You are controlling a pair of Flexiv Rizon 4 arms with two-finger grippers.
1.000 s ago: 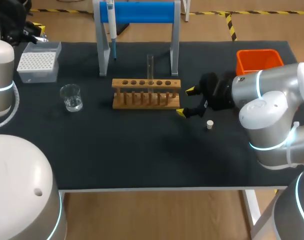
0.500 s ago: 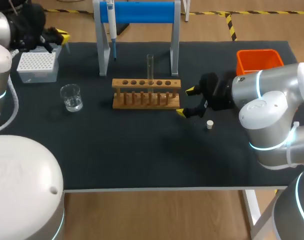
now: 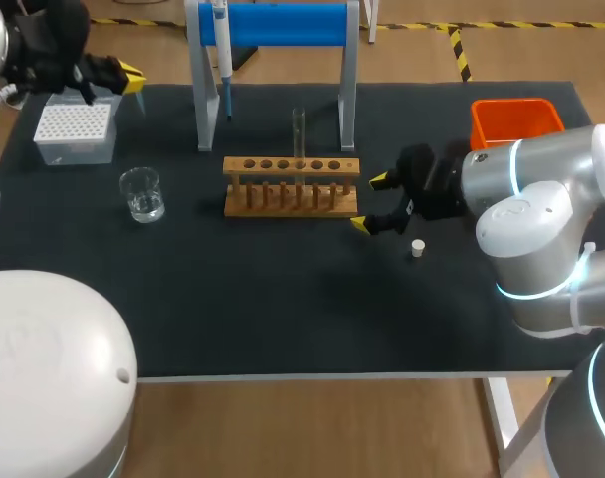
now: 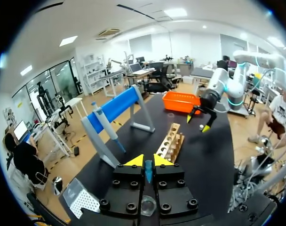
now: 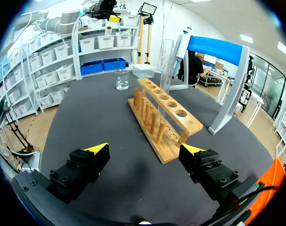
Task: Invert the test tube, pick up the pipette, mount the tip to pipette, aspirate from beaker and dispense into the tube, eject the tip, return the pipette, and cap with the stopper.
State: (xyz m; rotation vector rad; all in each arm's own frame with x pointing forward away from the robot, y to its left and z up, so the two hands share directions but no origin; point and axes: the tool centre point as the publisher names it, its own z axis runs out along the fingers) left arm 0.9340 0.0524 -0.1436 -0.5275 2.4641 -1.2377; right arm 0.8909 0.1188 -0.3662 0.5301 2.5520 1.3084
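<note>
Left jaws together, right jaws apart beside the rack (image 3: 291, 185), whose test tube (image 3: 299, 134) stands upright, mouth up.

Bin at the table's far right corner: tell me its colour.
The bin is orange, shown best in the head view.

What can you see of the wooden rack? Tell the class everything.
The rack looks like light wood: a top bar with a row of round holes above a base of upright pegs. It stands level on the black table, in front of the blue stand. A clear tube stands upright in one hole. The open right gripper is beside its end, not touching.
</note>
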